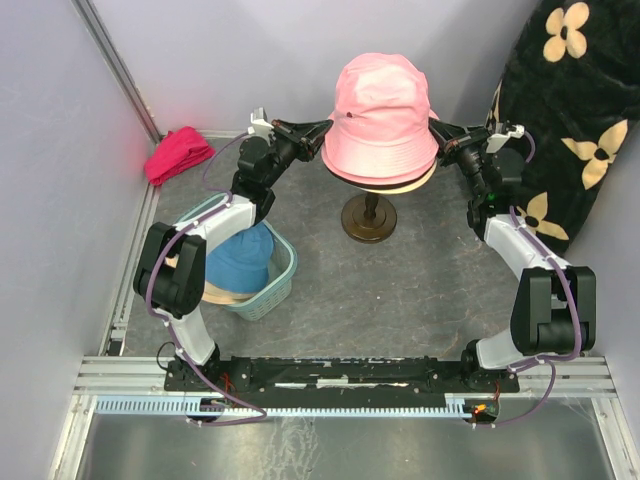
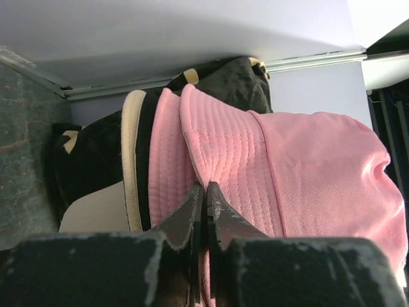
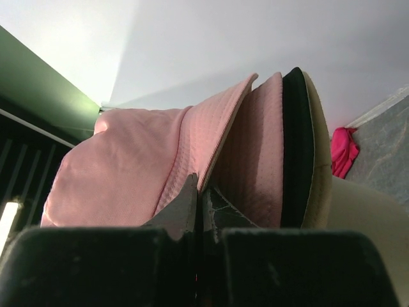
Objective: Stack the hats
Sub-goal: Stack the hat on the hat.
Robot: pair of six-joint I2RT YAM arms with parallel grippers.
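Note:
A pink hat [image 1: 385, 105] sits on top of the stack on the mannequin head, whose dark stand [image 1: 368, 218] shows below. My left gripper [image 1: 325, 135] is shut on the left side of its brim and my right gripper [image 1: 437, 135] is shut on the right side. In the left wrist view the gripper [image 2: 205, 187] pinches a fold of the pink hat [image 2: 319, 173], with a black brim [image 2: 146, 160] and a beige brim [image 2: 132, 160] beneath. In the right wrist view the gripper [image 3: 203, 185] pinches the pink hat [image 3: 121, 173] above the black brim [image 3: 295, 147] and the beige brim [image 3: 316, 147].
A teal basket [image 1: 283, 270] at the left holds a blue hat [image 1: 240, 258] over a beige one [image 1: 215, 293]. A magenta-red cloth bundle [image 1: 178, 153] lies in the back left corner. Black fabric with cream flowers [image 1: 575, 120] hangs at the right wall.

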